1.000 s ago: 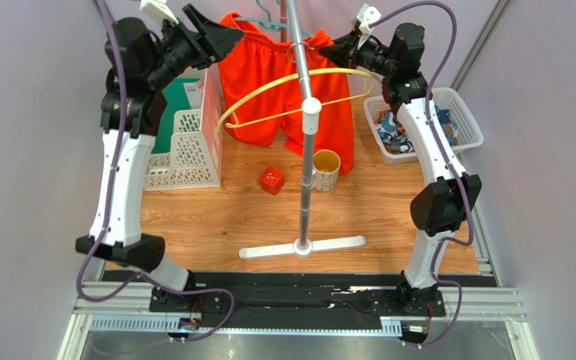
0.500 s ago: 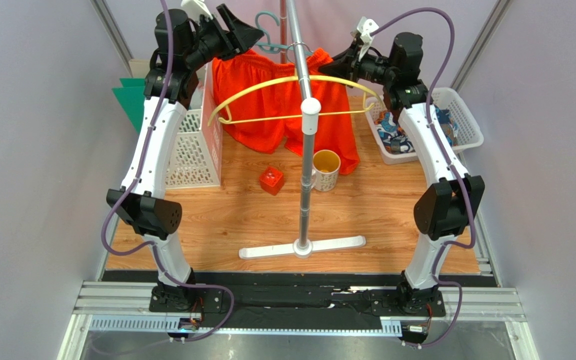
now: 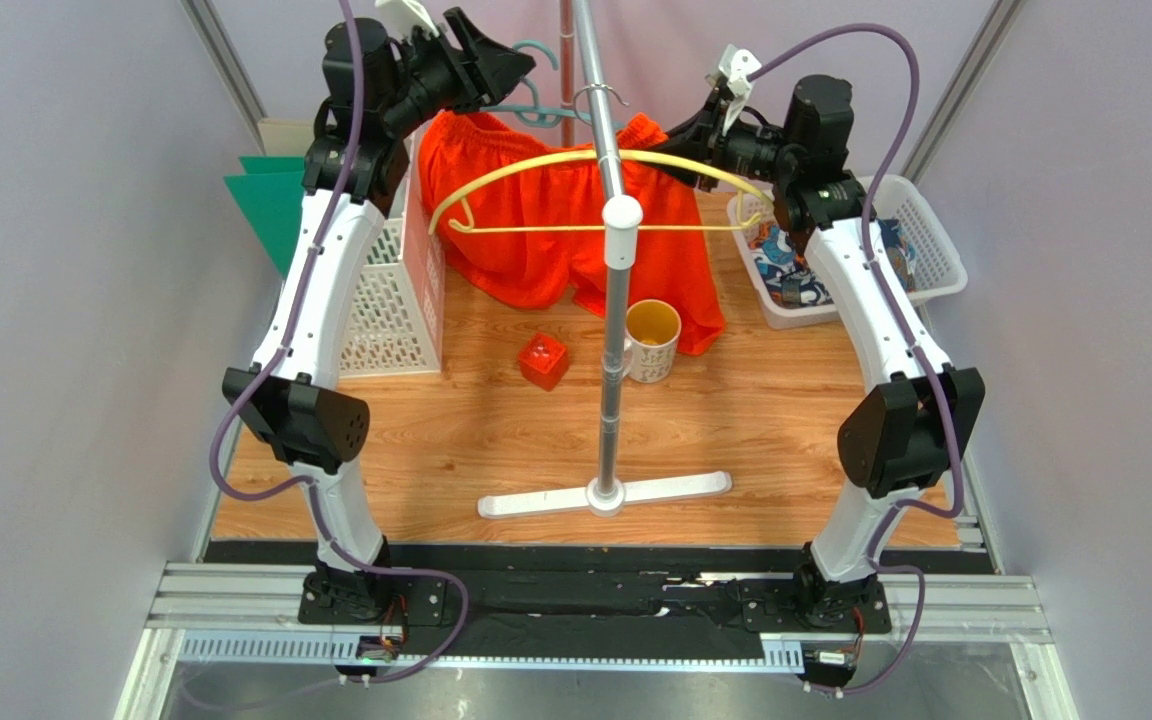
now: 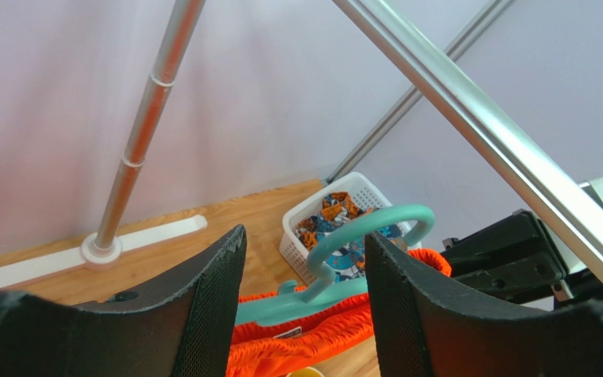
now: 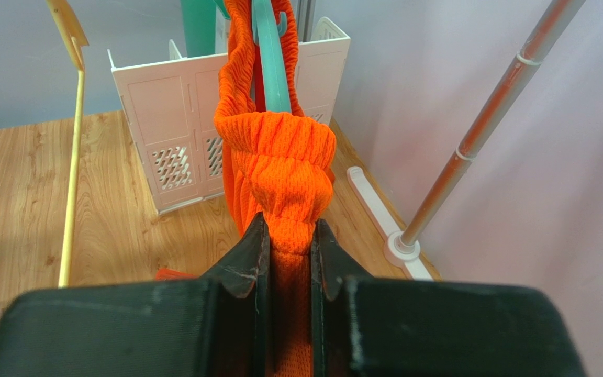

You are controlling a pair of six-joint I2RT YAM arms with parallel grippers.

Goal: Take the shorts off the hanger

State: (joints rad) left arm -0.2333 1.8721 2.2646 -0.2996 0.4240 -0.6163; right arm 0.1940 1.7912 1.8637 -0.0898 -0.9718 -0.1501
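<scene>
- Hanging on the teal hanger (image 4: 371, 220), the orange shorts (image 3: 552, 270) are being clenched by the right gripper (image 5: 289, 226).
- Left gripper (image 4: 305, 237) is hovering released near the hanger.
- White basket (image 3: 940, 240) is holding printed shorts (image 3: 790, 273).

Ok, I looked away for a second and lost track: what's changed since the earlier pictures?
The left gripper swung inward, from the left corner of the orange shorts to the hook of the teal hanger, jaws open. The shorts' left side now sits lower and the yellow hanger swung level. The right gripper stayed shut on the waistband.
</scene>
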